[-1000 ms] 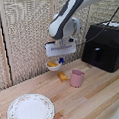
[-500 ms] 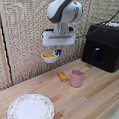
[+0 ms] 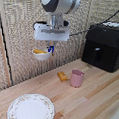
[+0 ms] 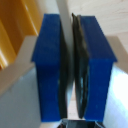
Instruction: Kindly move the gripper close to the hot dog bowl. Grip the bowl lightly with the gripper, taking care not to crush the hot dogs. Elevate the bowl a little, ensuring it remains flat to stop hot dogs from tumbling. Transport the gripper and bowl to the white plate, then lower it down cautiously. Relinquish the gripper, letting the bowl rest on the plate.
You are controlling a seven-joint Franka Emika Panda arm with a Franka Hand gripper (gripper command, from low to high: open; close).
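- High above the worktop (image 3: 92,101), the bowl (image 3: 42,54) hangs in the air, clear of every surface, toward the exterior view's left.
- Hot dogs (image 3: 39,51) show as yellow-orange pieces just over the bowl's rim; the bowl sits roughly level.
- The hand (image 3: 51,49) grasps the bowl at its rim on the exterior view's right side, a blue fingertip reaching down there.
- In the wrist view the two blue fingers (image 4: 49,65) stand nearly together, with a thin pale edge pinched between their dark pads; yellow-orange shows beside them.
- The white block of the hand sits directly above the bowl, with the arm (image 3: 60,3) rising from it to the top of the exterior view.
- The plate (image 3: 31,109) lies flat on the worktop, well below the bowl and a little toward the exterior view's left; its faint floral rim is visible and nothing rests on it.
- A loose orange piece (image 3: 62,75) lies on the worktop, below the hand and toward the exterior view's right.
- A pink cup (image 3: 76,78) stands upright just beside that piece.
- A black box (image 3: 104,46) stands at the back on the exterior view's right, well apart from the bowl.
- A woven screen (image 3: 17,37) forms the backdrop behind the arm.
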